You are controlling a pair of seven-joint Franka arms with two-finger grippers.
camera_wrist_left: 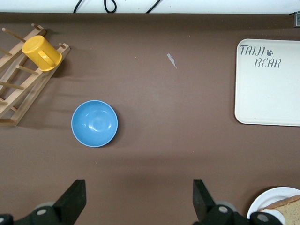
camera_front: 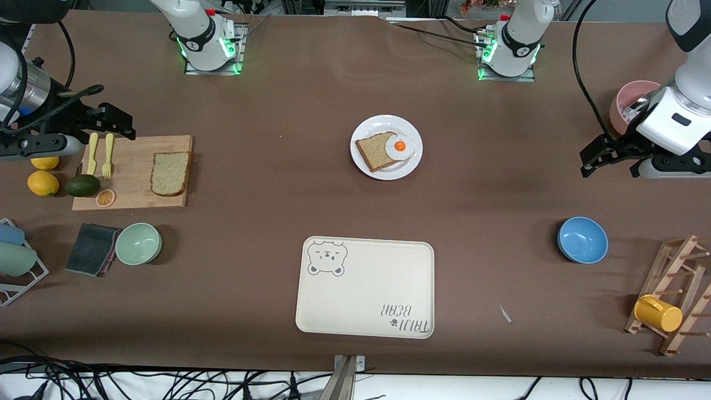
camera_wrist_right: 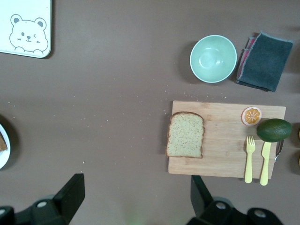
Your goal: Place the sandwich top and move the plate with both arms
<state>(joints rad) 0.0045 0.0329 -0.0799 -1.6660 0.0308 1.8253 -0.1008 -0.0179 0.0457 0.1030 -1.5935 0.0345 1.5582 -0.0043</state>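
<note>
The sandwich top [camera_front: 170, 174], a light tan slice, lies flat on a wooden cutting board [camera_front: 133, 191] toward the right arm's end; it also shows in the right wrist view [camera_wrist_right: 185, 135]. The white plate [camera_front: 377, 125] sits mid-table and bears a darker slice [camera_front: 375, 153] with a fried egg [camera_front: 400, 146]. Its rim shows in the left wrist view [camera_wrist_left: 269, 199]. My right gripper [camera_front: 119, 123] hangs open and empty over the board's end by the fork and knife, also in its wrist view [camera_wrist_right: 136, 199]. My left gripper [camera_front: 591, 158] hangs open and empty over bare table near the left arm's end, also in its wrist view [camera_wrist_left: 139, 201].
A cream bear tray [camera_front: 366, 289] lies nearer the front camera than the plate. A blue bowl [camera_front: 582, 239], a rack with a yellow mug [camera_front: 658, 313] and a pink bowl [camera_front: 630, 103] stand at the left arm's end. A green bowl [camera_front: 138, 243], cloth [camera_front: 91, 249], avocado [camera_front: 82, 185], lemons, a fork and a knife are by the board.
</note>
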